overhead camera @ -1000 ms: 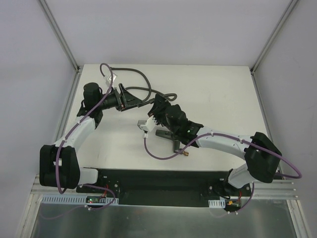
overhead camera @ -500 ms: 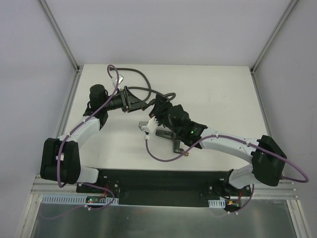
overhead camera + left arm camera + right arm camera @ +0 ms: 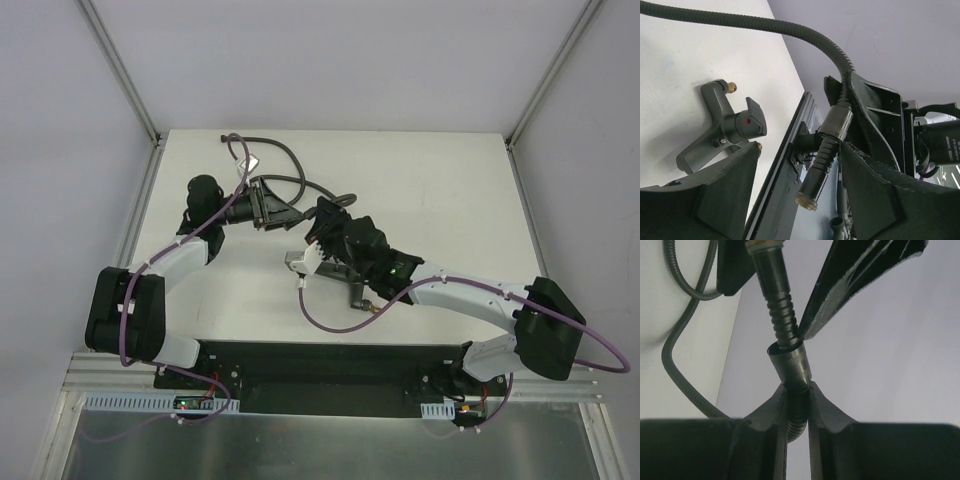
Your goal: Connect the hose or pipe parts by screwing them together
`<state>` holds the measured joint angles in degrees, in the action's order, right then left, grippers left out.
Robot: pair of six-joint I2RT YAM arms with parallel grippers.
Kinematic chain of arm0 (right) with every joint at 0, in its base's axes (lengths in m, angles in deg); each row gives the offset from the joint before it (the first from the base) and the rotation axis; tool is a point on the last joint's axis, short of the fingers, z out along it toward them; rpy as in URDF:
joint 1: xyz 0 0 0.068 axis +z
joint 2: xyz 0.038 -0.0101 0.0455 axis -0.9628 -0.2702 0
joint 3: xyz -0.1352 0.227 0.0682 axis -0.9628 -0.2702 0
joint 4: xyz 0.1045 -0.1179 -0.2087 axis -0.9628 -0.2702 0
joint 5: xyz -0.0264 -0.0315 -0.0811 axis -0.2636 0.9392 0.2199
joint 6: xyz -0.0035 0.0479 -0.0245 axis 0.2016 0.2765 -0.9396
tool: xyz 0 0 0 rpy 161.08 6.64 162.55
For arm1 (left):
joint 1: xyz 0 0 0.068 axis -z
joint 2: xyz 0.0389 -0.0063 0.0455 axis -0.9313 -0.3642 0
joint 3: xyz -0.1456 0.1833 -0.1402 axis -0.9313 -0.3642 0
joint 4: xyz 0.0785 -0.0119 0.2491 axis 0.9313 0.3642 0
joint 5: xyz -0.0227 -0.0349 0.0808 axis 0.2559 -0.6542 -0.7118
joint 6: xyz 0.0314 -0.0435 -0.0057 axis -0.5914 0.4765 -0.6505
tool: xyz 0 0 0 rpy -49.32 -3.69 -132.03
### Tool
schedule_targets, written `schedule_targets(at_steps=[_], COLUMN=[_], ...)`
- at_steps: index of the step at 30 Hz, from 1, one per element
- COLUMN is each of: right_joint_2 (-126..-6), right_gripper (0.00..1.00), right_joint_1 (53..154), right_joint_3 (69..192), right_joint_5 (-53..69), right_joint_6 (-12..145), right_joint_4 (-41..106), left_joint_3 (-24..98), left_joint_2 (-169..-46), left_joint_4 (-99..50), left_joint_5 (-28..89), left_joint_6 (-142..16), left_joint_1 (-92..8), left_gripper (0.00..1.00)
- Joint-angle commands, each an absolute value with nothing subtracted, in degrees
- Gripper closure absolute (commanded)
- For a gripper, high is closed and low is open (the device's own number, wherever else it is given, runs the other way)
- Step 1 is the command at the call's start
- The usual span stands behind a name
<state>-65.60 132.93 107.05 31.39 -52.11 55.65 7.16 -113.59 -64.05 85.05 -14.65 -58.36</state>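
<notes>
Nearest, a black mounting plate (image 3: 320, 365) carries both arm bases at the edge of the white table (image 3: 450, 190). A loop of purple cable (image 3: 325, 318) sags from the right arm down to the tabletop.

Just beyond that loop lies the forked fitting (image 3: 357, 293). It rests flat on the table, untouched by either claw, with one brass-tipped leg pointing toward the near edge. From above, the right arm crosses over its middle and hides part of it. The left wrist view shows it whole (image 3: 732, 127), with a red dot on its body and brass ends on its legs.

Above and a little past the fitting, the right claw (image 3: 797, 405) is clenched on the hose (image 3: 740, 21), pinching the ribbed part just behind a smooth dark collar (image 3: 790, 360). The hose end is held off the table.

The left claw (image 3: 799, 150) faces it from the left, released, with its fingers (image 3: 725, 195) spread on either side of the hose end. The brass nut (image 3: 806, 201) hangs in the gap between them, with space on the side toward the fitting.

Farther back, the rest of the hose curls in a loop toward the table's far left corner (image 3: 285, 150). Plain grey walls (image 3: 350, 60) stand behind.
</notes>
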Motion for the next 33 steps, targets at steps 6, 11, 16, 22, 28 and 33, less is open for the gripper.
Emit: schedule_targets(at_steps=[6, 11, 16, 22, 28, 33], right_joint_2=[-62.2, -61.6, -59.4, -58.6, -60.2, -63.5], right_gripper=[0.88, 0.88, 0.88, 0.91, 0.92, 0.93], right_joint_1=[132.9, 131.9, 130.5, 129.7, 129.2, 130.9], right_joint_3=[107.1, 106.1, 106.7, 105.2, 106.7, 107.4], right_joint_5=[28.7, 28.4, 26.5, 26.6, 30.2, 33.7], right_joint_6=[-48.6, -49.0, -48.7, -57.5, -67.8, -75.5], right_joint_4=[59.4, 61.2, 60.6, 58.4, 55.0, 53.6], left_joint_3=[7.2, 6.1, 6.9, 10.3, 10.1, 9.8], left_joint_2=[-115.7, -116.7, -113.5, -104.7, -102.9, -99.6], left_joint_4=[-76.0, -76.6, -55.6, -32.7, -29.3, -29.0], left_joint_5=[89.5, 89.0, 81.0, 68.1, 66.0, 67.5], left_joint_6=[-10.1, -9.3, -19.3, -29.8, -26.0, -27.9], left_joint_1=[-55.7, -55.7, -55.7, -56.1, -61.5, -64.2], left_gripper=[0.35, 0.58, 0.46, 0.35, 0.33, 0.29])
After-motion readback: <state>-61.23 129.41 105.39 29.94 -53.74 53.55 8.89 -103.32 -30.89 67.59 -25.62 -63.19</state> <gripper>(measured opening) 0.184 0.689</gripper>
